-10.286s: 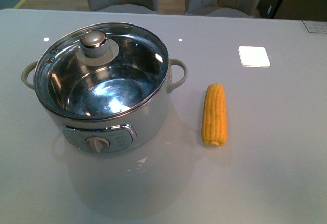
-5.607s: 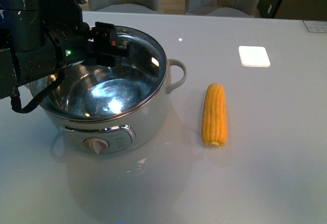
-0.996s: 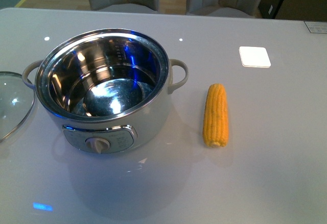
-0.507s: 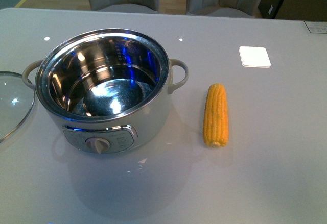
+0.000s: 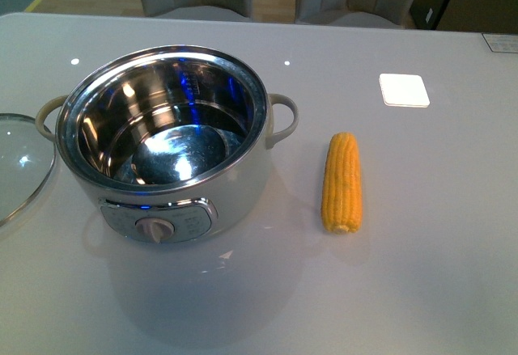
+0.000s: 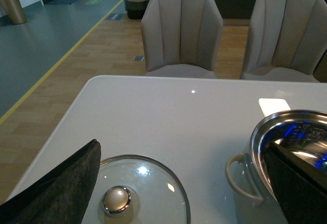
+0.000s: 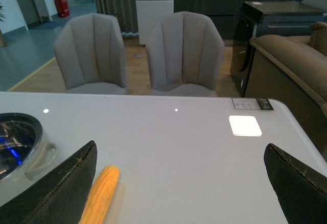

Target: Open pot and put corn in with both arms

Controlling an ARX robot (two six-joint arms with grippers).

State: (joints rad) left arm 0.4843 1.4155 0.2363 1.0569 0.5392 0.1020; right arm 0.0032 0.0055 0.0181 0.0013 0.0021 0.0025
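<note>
Pot open, lid beside it. Left gripper and right gripper both spread, empty. Right should clamp corn mid-cob, crosswise; alignment unclear, cob partly cropped.

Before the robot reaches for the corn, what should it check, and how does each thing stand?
1. The lid is off the pot: ok, it lies on the table beside it.
2. The pot is empty inside: ok.
3. The corn lies free, with nothing touching it: ok.
4. The right gripper is open and empty: ok.
5. The left gripper is open and empty: ok.
6. The pot is switched off: cannot tell.
</note>
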